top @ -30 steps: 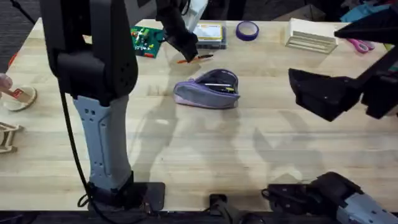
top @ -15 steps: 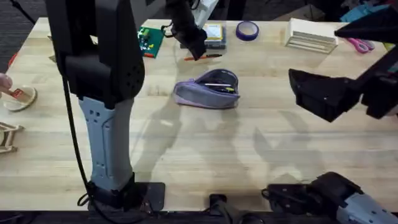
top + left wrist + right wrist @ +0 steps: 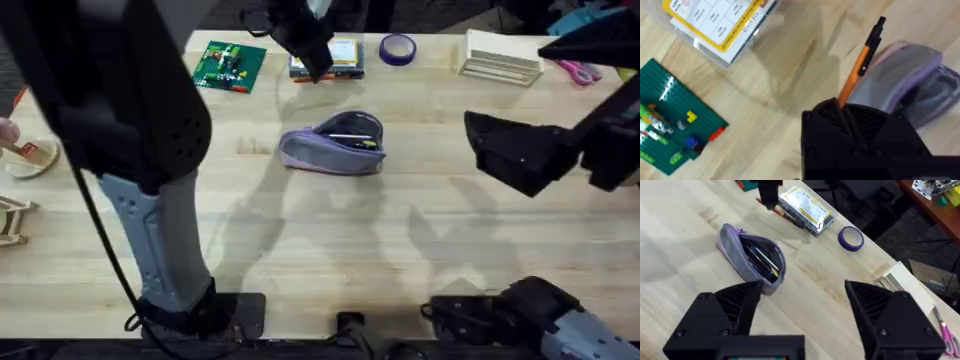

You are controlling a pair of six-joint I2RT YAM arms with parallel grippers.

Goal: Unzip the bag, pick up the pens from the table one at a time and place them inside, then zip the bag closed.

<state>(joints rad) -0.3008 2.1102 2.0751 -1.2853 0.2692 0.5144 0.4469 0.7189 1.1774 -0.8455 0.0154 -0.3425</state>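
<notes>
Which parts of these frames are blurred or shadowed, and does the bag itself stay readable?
Overhead: the left arm looms large, dark and blurred close under the camera; soft arm shadows fall across the table in front of the bag, which stays sharp. Left wrist: the orange pen is crisp. Right wrist: the right gripper, jaws open, is soft in the foreground; the bag is clear.

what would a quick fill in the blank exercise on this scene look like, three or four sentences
1. The left gripper holds the ____ pen.
2. The zipper of the bag is ____.
3. The fingers of the right gripper are spread ____.
4. The roll of tape on the table is coloured ____.

Missing words: orange; open; open; purple
</notes>
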